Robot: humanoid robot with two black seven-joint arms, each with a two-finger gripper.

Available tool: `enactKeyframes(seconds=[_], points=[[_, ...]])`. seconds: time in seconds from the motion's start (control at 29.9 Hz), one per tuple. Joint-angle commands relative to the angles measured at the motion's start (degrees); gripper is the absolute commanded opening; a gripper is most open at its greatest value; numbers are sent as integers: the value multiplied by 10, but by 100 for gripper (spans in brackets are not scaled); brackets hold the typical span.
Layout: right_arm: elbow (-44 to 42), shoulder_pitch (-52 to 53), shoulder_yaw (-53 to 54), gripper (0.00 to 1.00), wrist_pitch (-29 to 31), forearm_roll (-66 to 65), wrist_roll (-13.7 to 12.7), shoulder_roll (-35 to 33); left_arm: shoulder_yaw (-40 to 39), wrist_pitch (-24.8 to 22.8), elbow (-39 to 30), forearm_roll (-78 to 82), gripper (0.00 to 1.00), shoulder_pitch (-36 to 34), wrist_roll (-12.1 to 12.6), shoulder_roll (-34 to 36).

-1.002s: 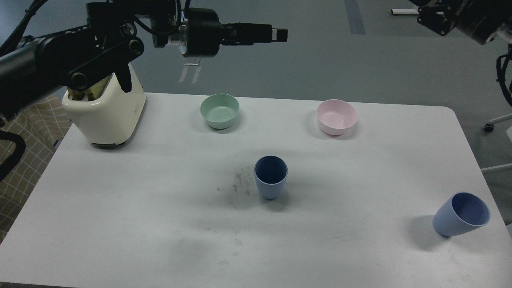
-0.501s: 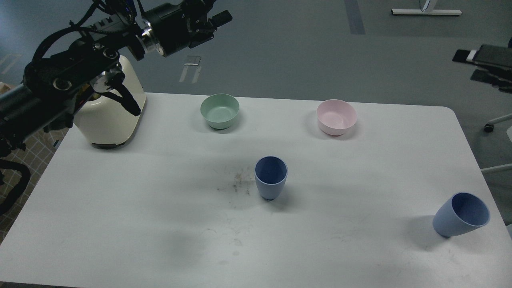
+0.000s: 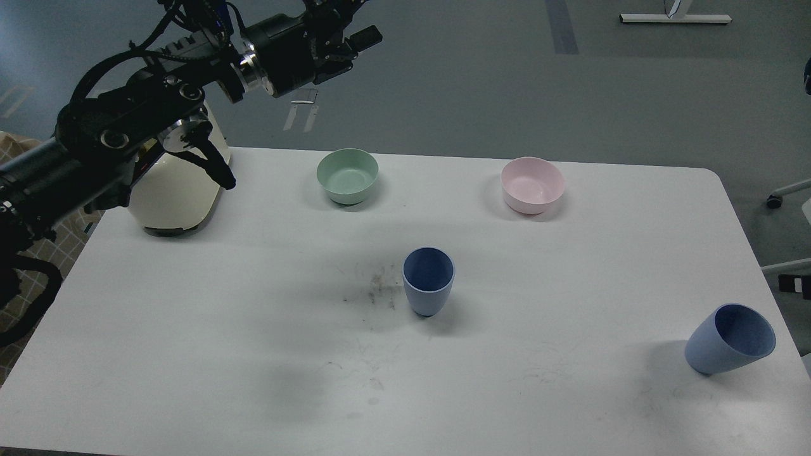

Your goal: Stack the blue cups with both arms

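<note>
Two smooth tapered blue cups (image 3: 429, 280)

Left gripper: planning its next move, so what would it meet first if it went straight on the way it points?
Nothing, it seems: the left gripper points up and right, above the white table, toward bare floor. Depth is unclear.

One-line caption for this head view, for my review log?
Two pale blue plastic cups stand apart, unstacked, on the white table; left gripper raised beyond the far edge.

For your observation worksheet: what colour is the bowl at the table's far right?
Pale pink: the bowl, seen best in the head view.
</note>
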Motion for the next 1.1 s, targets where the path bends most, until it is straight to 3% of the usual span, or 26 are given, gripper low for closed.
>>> enactKeyframes(seconds=[0.0,0.8,0.97,1.07], points=[[2,-16,-1,100,-17,2,0,-1,0,0,0,0,98,6,0,-7],[3,-79,-3,98,-55,2,0,46,-1,0,0,2,98,15,0,-15],[2,-89,-3,88,-55,-1,0,54,-1,0,0,2,98,15,0,-15],[2,-96,-2,70,-55,-2,0,60,-1,0,0,2,98,15,0,-14]])
